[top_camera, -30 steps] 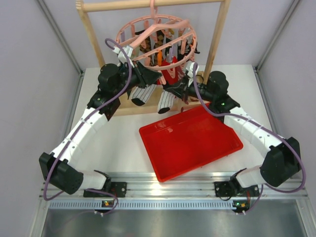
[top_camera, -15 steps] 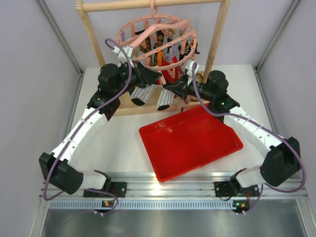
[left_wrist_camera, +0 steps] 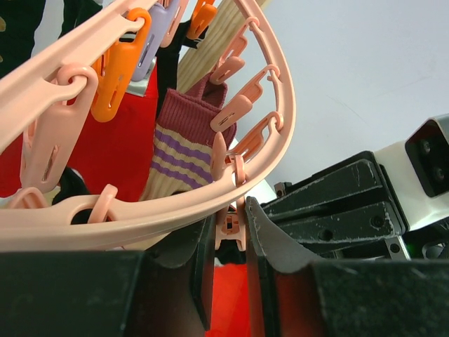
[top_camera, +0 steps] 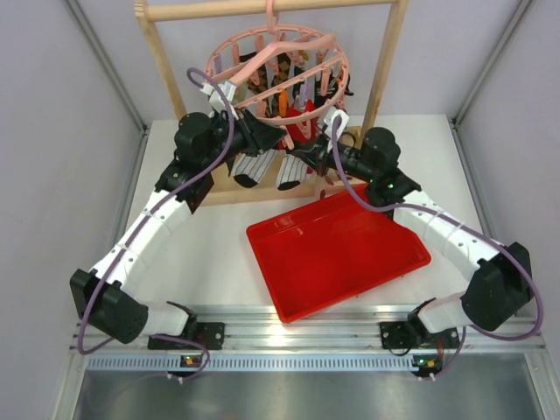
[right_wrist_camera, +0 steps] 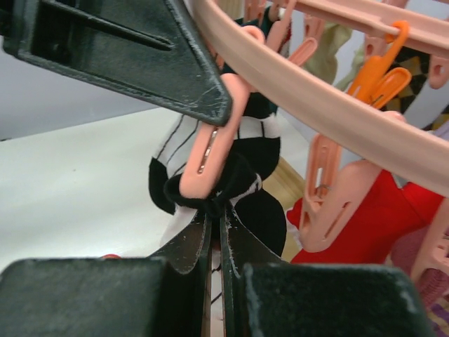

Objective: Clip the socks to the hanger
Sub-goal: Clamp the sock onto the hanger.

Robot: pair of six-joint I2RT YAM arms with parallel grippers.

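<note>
From where I stood, the hanger (top_camera: pixel 278 68) hung from the wooden rack (top_camera: pixel 156 52) at the 12 o'clock end of the table (top_camera: pixel 201 254). Both arms reached up under its near rim, the left from 8 o'clock and the right from 4 o'clock.

The left gripper (left_wrist_camera: pixel 230 226) was nipped onto a pink peg (left_wrist_camera: pixel 230 223) dangling from the outer ring, its two fingers pressing the peg from either side. The right gripper (right_wrist_camera: pixel 214 219) was pressed together on the black cuff of one of the socks (right_wrist_camera: pixel 210 151), holding the bunched cloth right at the lower end of that same peg.

The sock's striped body hung below the ring. Its mate (top_camera: pixel 252 166) hung just beside it, toward 9 o'clock. I could not tell whether the peg had actually bitten the cuff.

A red tray (top_camera: pixel 350 254) sat on the table toward 5 o'clock of the hanger, well apart from the socks.
</note>
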